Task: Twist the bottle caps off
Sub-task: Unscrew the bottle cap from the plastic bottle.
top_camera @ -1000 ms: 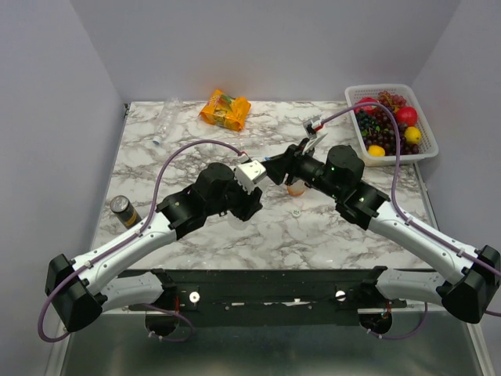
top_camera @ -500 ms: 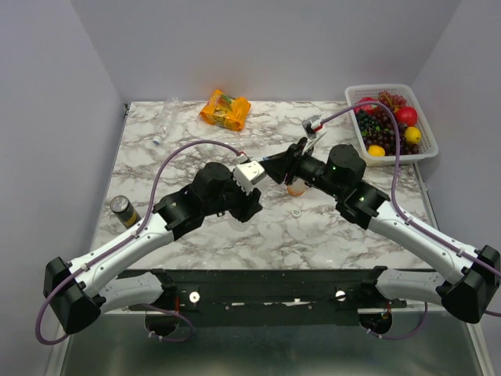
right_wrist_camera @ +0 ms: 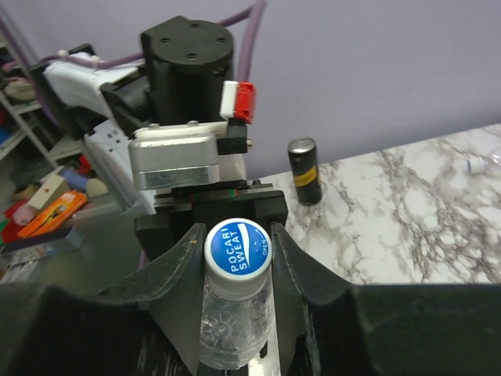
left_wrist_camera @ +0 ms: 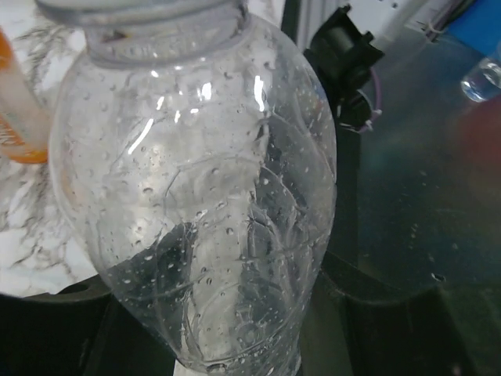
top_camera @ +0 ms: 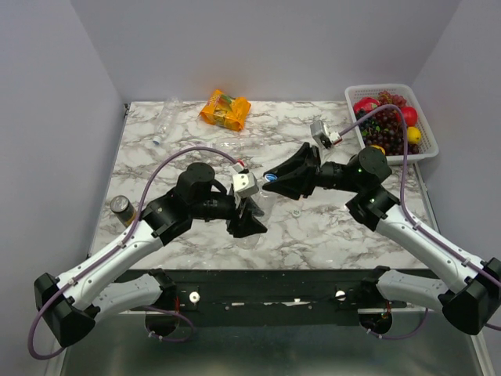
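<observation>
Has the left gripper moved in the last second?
Yes. The left gripper has pulled back toward the near edge, farther from the orange snack packet.

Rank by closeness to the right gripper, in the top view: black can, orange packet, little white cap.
1. Little white cap, in the middle, close by the right gripper.
2. Orange packet, at the back edge.
3. Black can, far left.
</observation>
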Action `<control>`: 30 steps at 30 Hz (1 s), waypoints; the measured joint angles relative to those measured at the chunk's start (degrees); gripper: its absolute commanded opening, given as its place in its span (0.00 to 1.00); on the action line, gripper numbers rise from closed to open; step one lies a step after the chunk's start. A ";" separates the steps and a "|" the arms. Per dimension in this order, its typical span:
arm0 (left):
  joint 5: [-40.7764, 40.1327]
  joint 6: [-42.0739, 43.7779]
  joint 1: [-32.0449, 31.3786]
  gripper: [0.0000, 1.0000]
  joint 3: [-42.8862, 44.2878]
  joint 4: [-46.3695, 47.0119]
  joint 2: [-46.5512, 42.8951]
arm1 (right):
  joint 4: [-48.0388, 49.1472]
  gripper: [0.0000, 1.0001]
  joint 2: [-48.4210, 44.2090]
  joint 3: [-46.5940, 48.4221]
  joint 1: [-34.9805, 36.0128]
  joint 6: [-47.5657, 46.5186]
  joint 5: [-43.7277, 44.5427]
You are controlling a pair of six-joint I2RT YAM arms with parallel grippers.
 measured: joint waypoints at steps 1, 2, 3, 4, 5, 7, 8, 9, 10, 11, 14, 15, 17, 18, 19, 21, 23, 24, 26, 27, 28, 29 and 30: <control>1.79 -0.02 0.11 0.40 -0.35 0.33 0.04 | 1.64 0.16 -0.15 -0.76 -0.61 0.79 -2.03; 3.56 -0.09 0.22 0.40 -0.76 0.72 0.11 | 3.32 0.16 -0.22 -1.53 -1.20 1.73 -3.87; 4.90 -0.13 0.26 0.40 -1.01 0.87 0.15 | 4.98 0.16 -0.26 -2.32 -1.66 2.60 -5.31; 6.67 -0.17 0.26 0.40 -1.20 0.94 0.26 | 6.36 0.16 -0.26 -2.93 -2.01 3.41 -6.56; 7.17 -0.15 0.26 0.40 -1.40 1.03 0.44 | 7.67 0.16 -0.26 -3.45 -2.25 4.20 -7.63; 8.48 -0.33 0.26 0.40 -1.46 1.38 0.72 | 9.90 0.17 -0.28 -4.22 -2.54 5.49 -9.31; 8.94 -0.39 0.26 0.40 -1.49 1.70 0.87 | 10.82 0.17 -0.35 -4.50 -2.69 6.03 -9.88; 9.51 -0.42 0.26 0.40 -1.49 2.08 0.98 | 11.82 0.18 -0.46 -4.81 -2.75 6.45 -10.27; 9.99 -0.52 0.26 0.40 -1.49 2.43 1.07 | 12.81 0.19 -0.59 -5.14 -2.82 6.93 -10.49; 10.29 -0.59 0.26 0.40 -1.49 2.69 1.09 | 13.79 0.20 -0.79 -5.51 -2.91 7.50 -10.60; 11.50 -0.85 0.24 0.40 -1.68 3.63 1.20 | 16.74 0.30 -1.29 -6.67 -3.13 8.92 -11.04; 11.69 -0.94 0.24 0.40 -1.70 3.78 1.25 | 17.40 0.33 -1.33 -6.86 -3.17 9.18 -11.10; 11.76 -0.98 0.24 0.40 -1.70 4.04 1.33 | 18.03 0.40 -1.33 -7.06 -3.19 9.60 -11.08; 11.72 -0.96 0.24 0.40 -1.70 4.04 1.38 | 18.05 0.47 -1.33 -7.06 -3.19 9.62 -11.08; 11.58 -0.96 0.24 0.40 -1.70 4.04 1.40 | 18.03 0.53 -1.33 -7.06 -3.23 9.60 -11.02; 10.82 -0.81 0.24 0.40 -1.70 4.04 1.46 | 17.14 0.64 -1.49 -7.06 -3.41 9.31 -10.84; 9.66 -0.55 0.24 0.40 -1.68 4.50 1.46 | 15.28 0.68 -1.77 -7.15 -3.43 8.61 -10.56; 9.18 -0.48 0.24 0.40 -1.66 4.61 1.46 | 14.03 0.72 -2.03 -7.17 -3.43 8.00 -10.19; 7.69 -0.24 0.26 0.40 -1.66 4.68 1.46 | 11.61 0.74 -2.67 -7.17 -3.45 6.95 -9.33; 6.95 -0.09 0.26 0.40 -1.66 4.68 1.44 | 10.43 0.76 -3.13 -7.17 -3.45 6.36 -8.87; 6.32 0.07 0.26 0.40 -1.66 4.68 1.44 | 9.42 0.76 -3.63 -7.17 -3.45 5.73 -8.28; 5.42 0.17 0.26 0.40 -1.66 4.68 1.44 | 8.33 0.76 -4.15 -7.17 -3.45 5.20 -7.78; 4.94 0.26 0.26 0.40 -1.66 4.68 1.44 | 7.26 0.76 -4.74 -7.17 -3.45 4.57 -7.28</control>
